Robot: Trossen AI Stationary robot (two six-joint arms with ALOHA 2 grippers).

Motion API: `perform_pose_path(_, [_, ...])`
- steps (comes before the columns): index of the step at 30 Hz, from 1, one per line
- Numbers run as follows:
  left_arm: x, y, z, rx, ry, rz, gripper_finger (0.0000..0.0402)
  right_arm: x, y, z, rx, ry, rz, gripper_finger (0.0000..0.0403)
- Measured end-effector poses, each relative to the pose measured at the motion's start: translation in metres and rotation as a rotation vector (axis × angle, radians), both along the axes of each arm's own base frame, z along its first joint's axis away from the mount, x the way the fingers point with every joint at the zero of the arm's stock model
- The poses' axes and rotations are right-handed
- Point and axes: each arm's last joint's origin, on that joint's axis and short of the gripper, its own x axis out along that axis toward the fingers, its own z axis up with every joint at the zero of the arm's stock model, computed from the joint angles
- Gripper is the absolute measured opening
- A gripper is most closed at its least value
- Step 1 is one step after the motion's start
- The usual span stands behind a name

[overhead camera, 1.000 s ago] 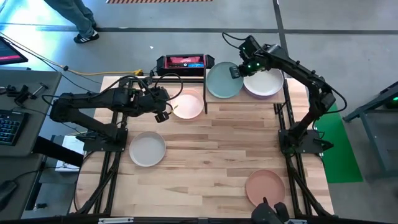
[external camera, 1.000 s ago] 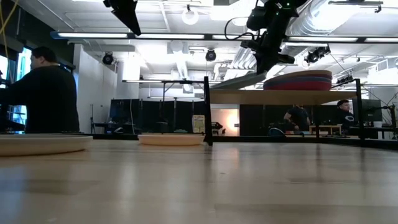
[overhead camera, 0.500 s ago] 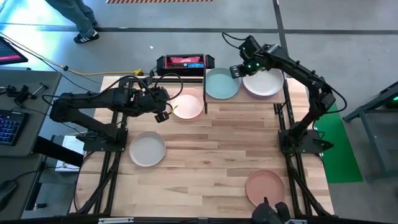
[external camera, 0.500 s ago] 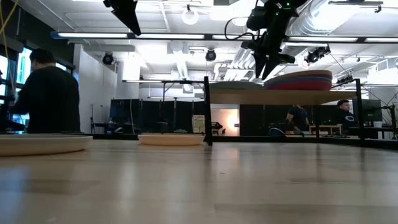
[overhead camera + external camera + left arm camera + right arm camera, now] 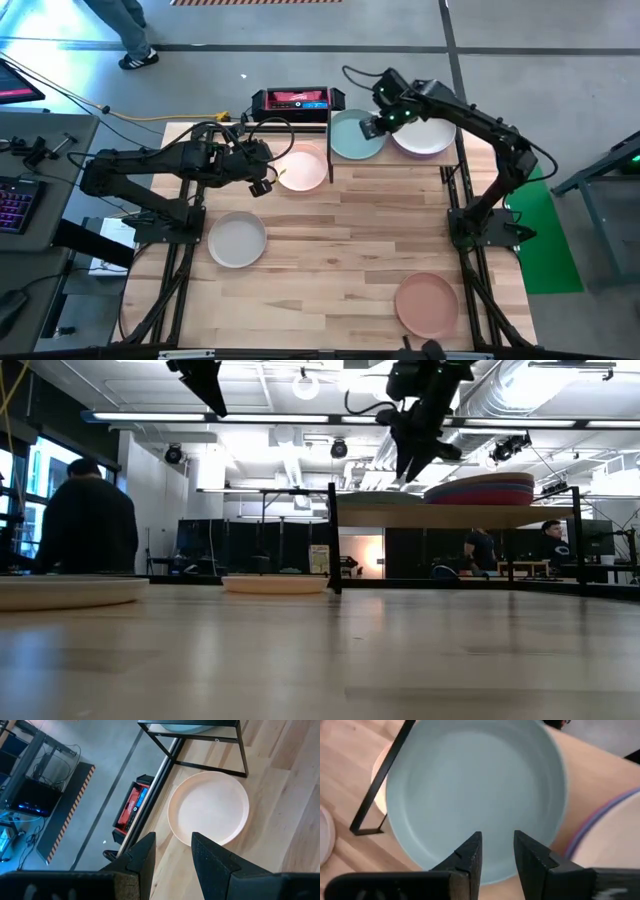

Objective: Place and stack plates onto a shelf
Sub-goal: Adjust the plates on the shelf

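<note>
Right claw (image 5: 371, 127) parted, empty, above teal plate (image 5: 352, 137) lying flat on shelf (image 5: 560, 790)

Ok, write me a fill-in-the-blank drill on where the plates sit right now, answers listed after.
1. The teal plate lies on the shelf, beside a ____ of plates.
2. The right gripper hovers above the ____ plate, holding nothing.
3. The left gripper waits with open jaws next to the pale pink plate, which lies on the ____.
4. The plate nearest the table's front right corner is ____ in colour.

Missing words: stack; teal; table; salmon-brown
</note>
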Motion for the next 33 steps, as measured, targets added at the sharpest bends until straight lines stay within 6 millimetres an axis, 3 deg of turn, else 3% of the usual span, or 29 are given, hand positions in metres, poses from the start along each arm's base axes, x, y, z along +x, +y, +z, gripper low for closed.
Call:
perform_pose_path(14, [0.0,0.0,0.0,0.0,0.0,0.0,0.0117,0.012,-0.007,-0.028,0.028,0.145,-0.035,0.0091])
perform_pose_path(33, [0.0,0.0,0.0,0.0,0.001,0.0,0.0117,0.001,-0.01,-0.031,0.023,0.26,-0.08,0.0091])
